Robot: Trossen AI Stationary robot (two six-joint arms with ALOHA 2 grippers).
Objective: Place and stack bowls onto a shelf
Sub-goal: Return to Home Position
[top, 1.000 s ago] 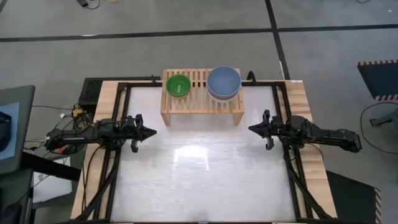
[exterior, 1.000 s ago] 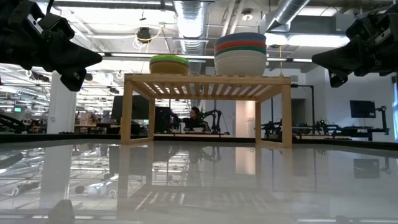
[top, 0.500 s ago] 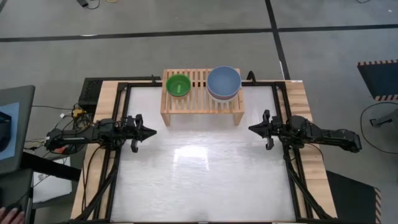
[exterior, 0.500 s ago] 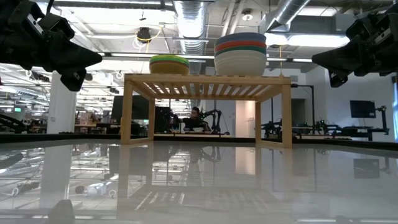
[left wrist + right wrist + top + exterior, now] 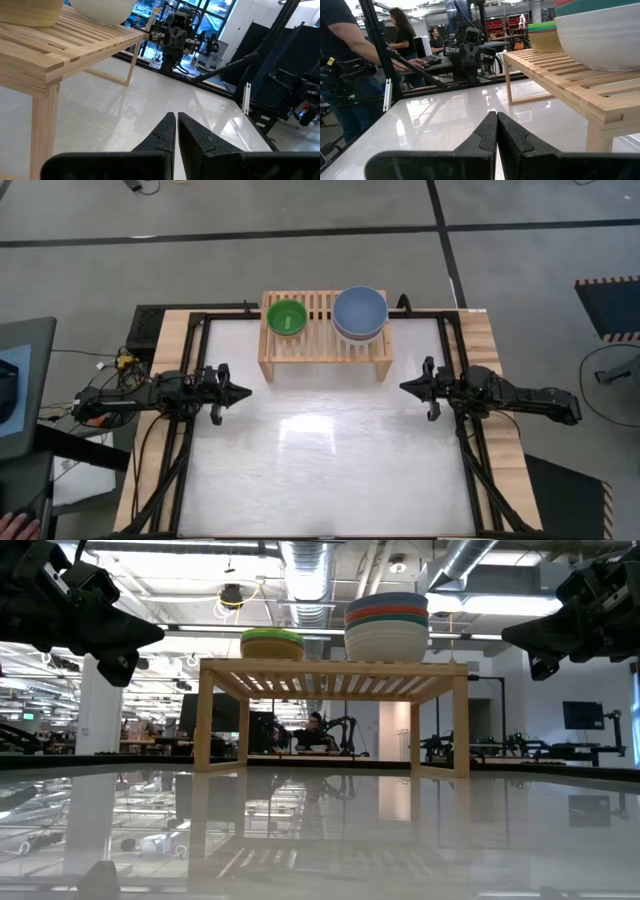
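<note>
The light-wood shelf stands on its two side legs at the table's far middle. On its slatted top rests a stack of smaller bowls with the lime green one on top, and to its right a stack of larger bowls with the blue one on top. In the low view the large stack shows cream-white at the bottom, then dark teal, red and blue. My left gripper hovers shut and empty at the table's left side. My right gripper hovers shut and empty at the right side.
The white tabletop lies between the two arms, in front of the shelf. Black frame rails run along the table's sides. People show in the room beyond the table in the right wrist view.
</note>
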